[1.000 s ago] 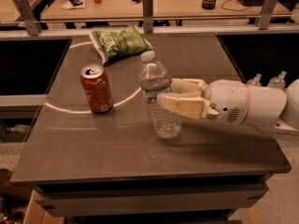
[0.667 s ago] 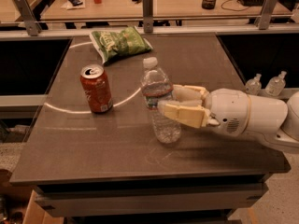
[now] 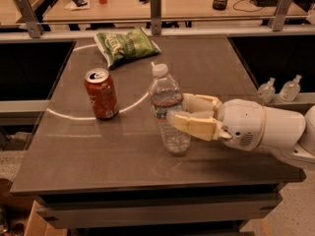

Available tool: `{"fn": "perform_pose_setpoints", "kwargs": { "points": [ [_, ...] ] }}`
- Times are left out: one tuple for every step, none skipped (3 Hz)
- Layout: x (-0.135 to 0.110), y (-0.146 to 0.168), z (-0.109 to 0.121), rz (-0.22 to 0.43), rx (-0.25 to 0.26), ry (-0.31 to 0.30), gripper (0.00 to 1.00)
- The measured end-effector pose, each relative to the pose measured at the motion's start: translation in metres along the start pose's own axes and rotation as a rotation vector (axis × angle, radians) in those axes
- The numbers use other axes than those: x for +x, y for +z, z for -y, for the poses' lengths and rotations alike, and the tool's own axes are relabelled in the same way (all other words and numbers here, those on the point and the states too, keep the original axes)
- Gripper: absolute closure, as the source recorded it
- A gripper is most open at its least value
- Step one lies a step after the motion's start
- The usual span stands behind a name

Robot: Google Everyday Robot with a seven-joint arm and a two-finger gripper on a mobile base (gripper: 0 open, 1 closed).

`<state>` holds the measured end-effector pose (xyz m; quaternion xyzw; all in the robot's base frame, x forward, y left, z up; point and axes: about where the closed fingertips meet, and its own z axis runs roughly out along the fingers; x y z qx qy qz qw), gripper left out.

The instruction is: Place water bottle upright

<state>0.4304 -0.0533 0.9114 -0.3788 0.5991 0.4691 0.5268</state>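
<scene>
water bottle (image 3: 165,98) upright on table (image 3: 98,149) | pincer (image 3: 178,108) hides its right side

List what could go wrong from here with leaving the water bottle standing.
1. The gripper sits around the water bottle at about mid-height. An uneven or sideways pull-back could drag or tip this tall, narrow bottle.
2. The red can stands close by on the table, so a falling bottle might knock into it.
</scene>
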Motion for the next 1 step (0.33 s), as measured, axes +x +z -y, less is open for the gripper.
{"fn": "perform_pose_setpoints", "kwargs": {
  "points": [
    [-0.0004,0.0000,-0.0001,0.000,0.000,0.000,0.35]
  ]
}}
